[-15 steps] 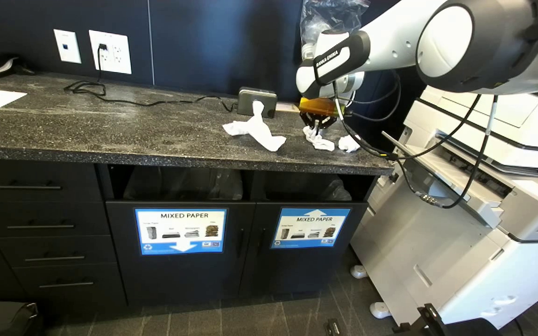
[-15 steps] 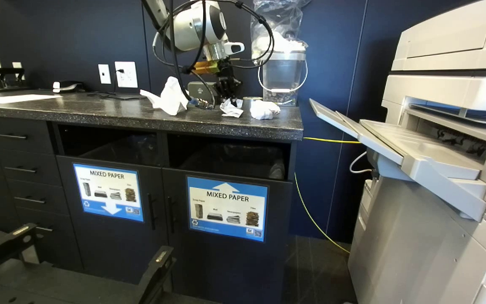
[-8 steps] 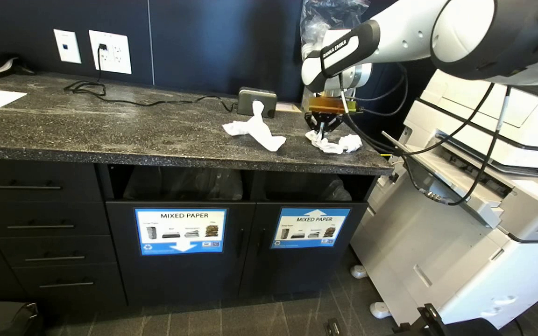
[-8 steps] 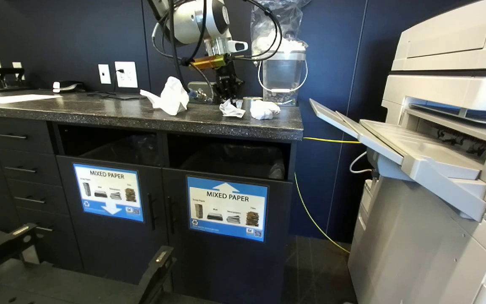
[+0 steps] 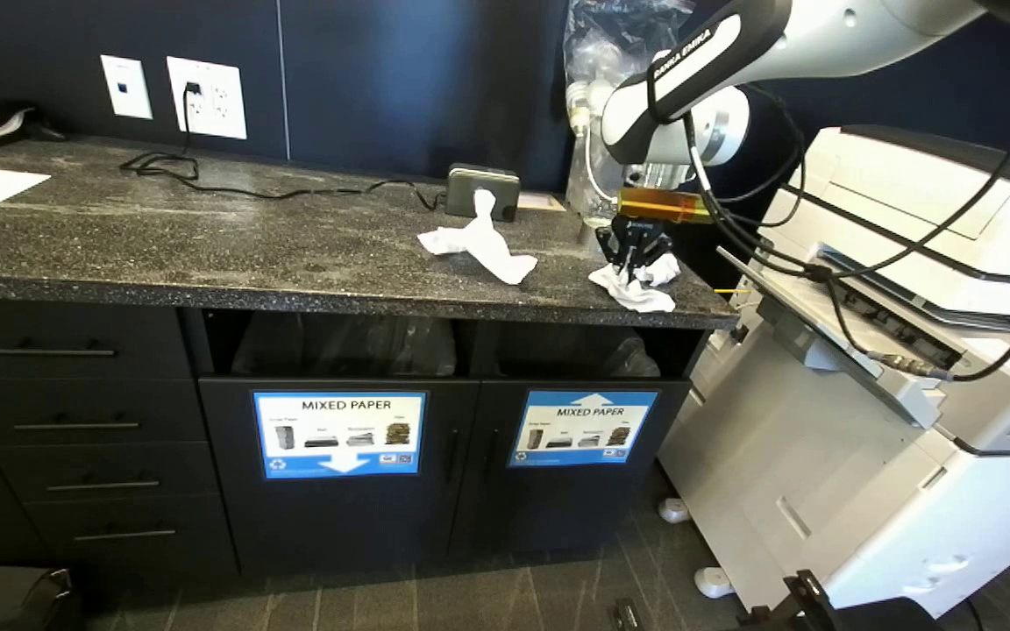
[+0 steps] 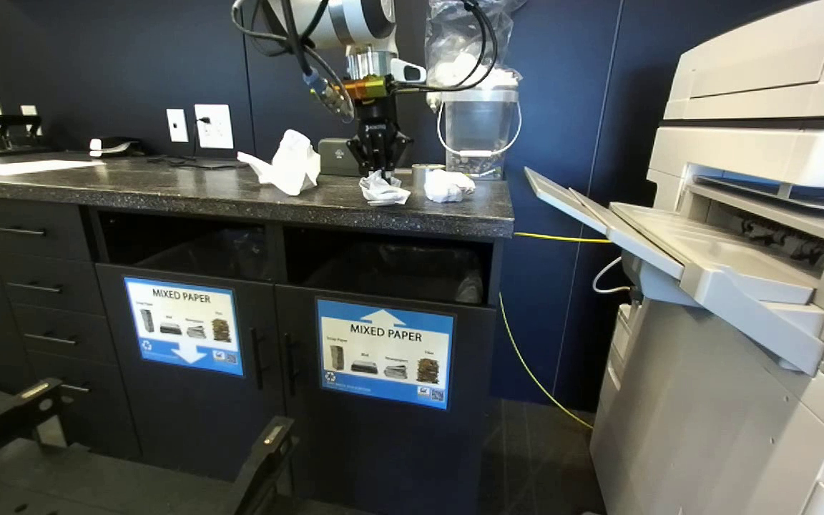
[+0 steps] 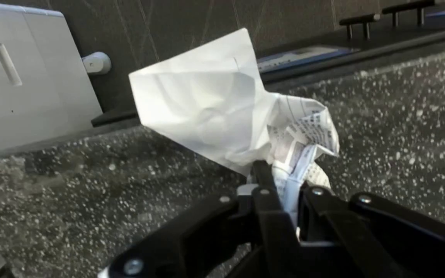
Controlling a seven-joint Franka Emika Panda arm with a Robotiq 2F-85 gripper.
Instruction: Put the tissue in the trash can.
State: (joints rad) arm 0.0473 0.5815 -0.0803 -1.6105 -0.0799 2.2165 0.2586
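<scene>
Print (image 7: pixel 312 127) on the crumpled paper (image 7: pixel 242 112) is illegible. In an exterior view, the gripper (image 5: pixel 630 275) partly hides a white wad (image 5: pixel 665 269); the right edge crops the printer (image 5: pixel 803 456).

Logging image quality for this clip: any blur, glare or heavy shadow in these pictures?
In the wrist view, foreground jaws look soft and print on the crumpled paper is too blurred to read; in an exterior view, a bluish sheen on the dark wall; in both exterior views, bin slots deep in shadow.

in an exterior view, creased paper (image 6: pixel 383 189) contrasts with a speckled, stone-like countertop (image 6: pixel 190 183), smooth plastic printer (image 6: pixel 727 286) at three o'clock, matt drawers (image 6: pixel 43 317) at nine and clear plastic bucket (image 6: pixel 482 125) at one.
</scene>
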